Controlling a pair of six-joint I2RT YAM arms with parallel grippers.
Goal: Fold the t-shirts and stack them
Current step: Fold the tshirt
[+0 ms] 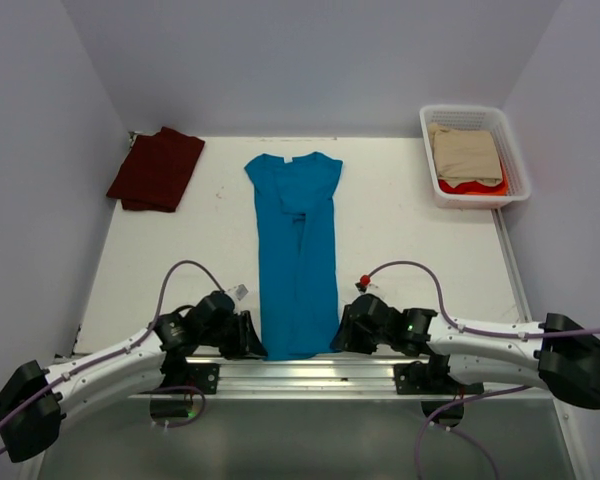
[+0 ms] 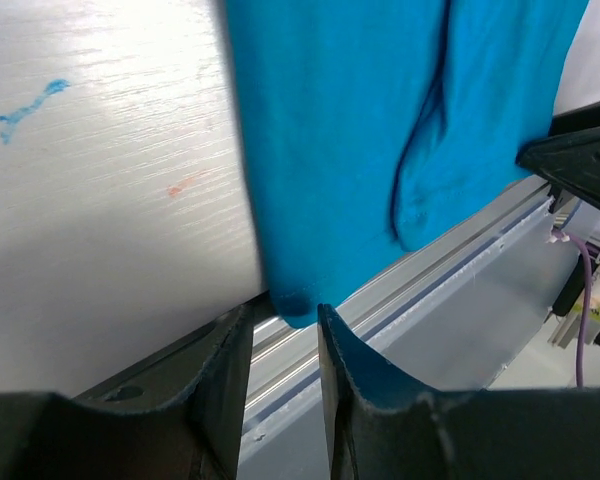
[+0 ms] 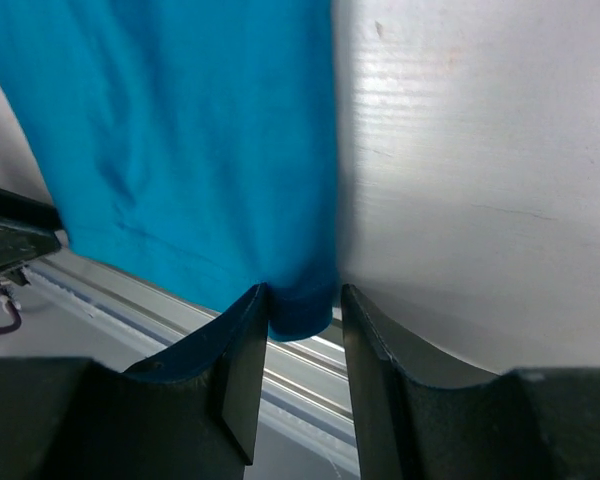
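The teal-blue t-shirt (image 1: 298,250) lies folded into a long narrow strip down the middle of the table, collar at the far end, hem hanging slightly over the near edge. The maroon t-shirt (image 1: 157,168) lies folded at the far left corner. My left gripper (image 1: 252,338) is open at the hem's left corner; in the left wrist view (image 2: 285,318) that teal corner (image 2: 292,298) sits just at the fingertips. My right gripper (image 1: 342,335) is open at the hem's right corner; in the right wrist view (image 3: 302,305) the teal corner (image 3: 302,312) lies between the open jaws.
A white basket (image 1: 510,160) at the far right holds tan and orange-red cloth. An aluminium rail (image 1: 310,370) runs along the near table edge under the hem. Walls close off the left, right and back sides.
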